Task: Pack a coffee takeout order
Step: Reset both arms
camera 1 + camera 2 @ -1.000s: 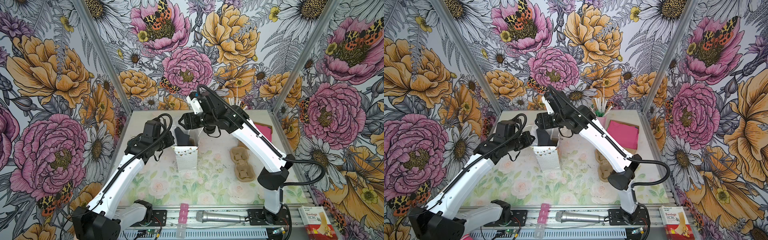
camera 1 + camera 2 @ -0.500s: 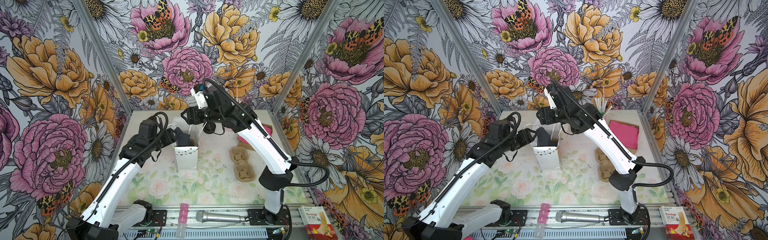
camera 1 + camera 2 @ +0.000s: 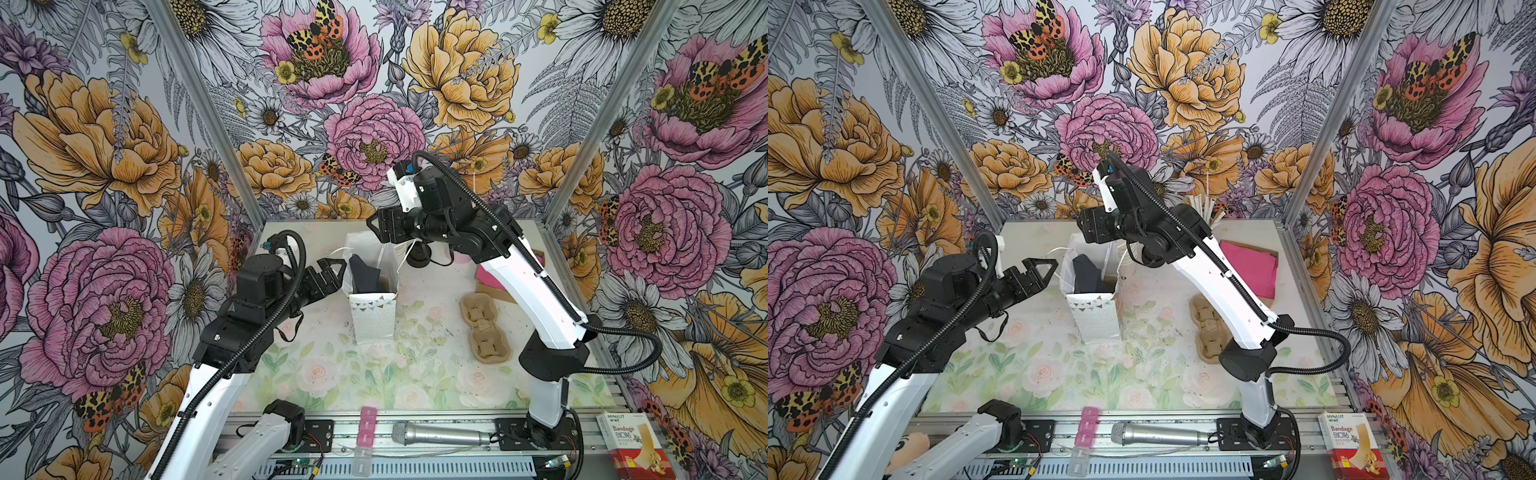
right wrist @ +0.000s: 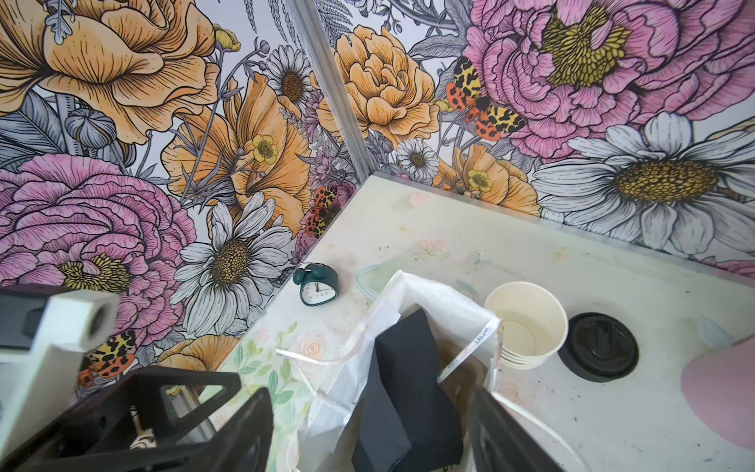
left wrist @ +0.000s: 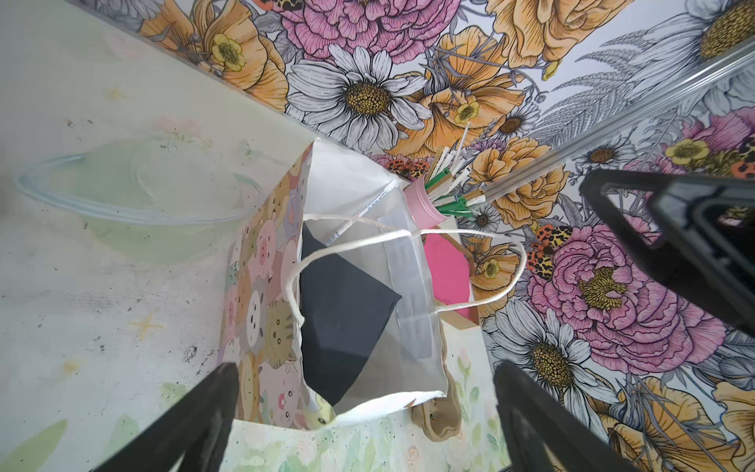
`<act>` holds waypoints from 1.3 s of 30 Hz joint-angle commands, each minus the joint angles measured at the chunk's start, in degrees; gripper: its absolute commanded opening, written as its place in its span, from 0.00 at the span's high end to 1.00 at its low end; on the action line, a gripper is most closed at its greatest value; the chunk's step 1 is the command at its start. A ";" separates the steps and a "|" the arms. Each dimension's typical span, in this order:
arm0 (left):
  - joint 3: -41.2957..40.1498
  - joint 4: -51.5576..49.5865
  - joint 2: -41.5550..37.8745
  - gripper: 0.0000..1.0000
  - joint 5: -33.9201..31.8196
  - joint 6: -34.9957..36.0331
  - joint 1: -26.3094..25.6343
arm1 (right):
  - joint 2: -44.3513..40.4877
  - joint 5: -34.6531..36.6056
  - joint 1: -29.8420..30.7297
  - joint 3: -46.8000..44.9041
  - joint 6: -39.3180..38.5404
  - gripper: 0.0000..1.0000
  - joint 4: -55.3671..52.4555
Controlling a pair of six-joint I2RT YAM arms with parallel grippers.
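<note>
Left gripper (image 3: 334, 274) hangs with its jaws spread wide and empty, right at the mouth of the paper bag (image 3: 372, 316). The black napkin (image 5: 343, 318) sits just ahead of its fingertips, inside the bag, standing on edge with one corner pointing up. It's a flat, matte, folded sheet with crisp straight edges. The bag is thin white paper, cartoon animals printed on one side, little bunting on another, white cord handles arching over the opening. Right gripper (image 4: 369, 390) hovers over the same bag from the far side, jaws apart too, gripping nothing, with the napkin below and between its fingers. Just beyond that gripper, outside the bag, the white paper cup (image 4: 527, 327) stands upright and empty, tight beside the bag's wall, with nested rims showing under its lip. Next to it the round black domed lid (image 4: 598, 347), glossy plastic, lies on the table (image 4: 449, 229). Farther off, a small green alarm clock (image 4: 316, 284) sits by the wall.
</note>
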 commanded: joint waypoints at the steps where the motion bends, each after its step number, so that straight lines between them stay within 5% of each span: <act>1: 4.40 -0.96 -1.83 0.01 -9.47 3.65 -0.37 | -4.84 5.08 -1.22 -2.39 -1.86 0.22 0.35; 10: 13.38 -0.55 2.38 0.01 -34.69 18.61 2.27 | -13.92 14.50 -9.99 -14.00 -3.15 0.14 2.37; 23: 1.79 6.49 1.98 0.01 -19.44 24.27 26.67 | -44.40 18.21 -29.44 -68.58 -0.33 0.03 32.24; 30: -10.60 15.04 0.29 0.01 -20.81 21.73 32.28 | -46.16 21.53 -36.01 -84.32 -0.86 0.01 36.40; 39: -32.98 32.72 -1.70 0.01 -20.59 20.70 34.34 | -48.57 25.13 -40.10 -112.22 -5.44 0.01 62.51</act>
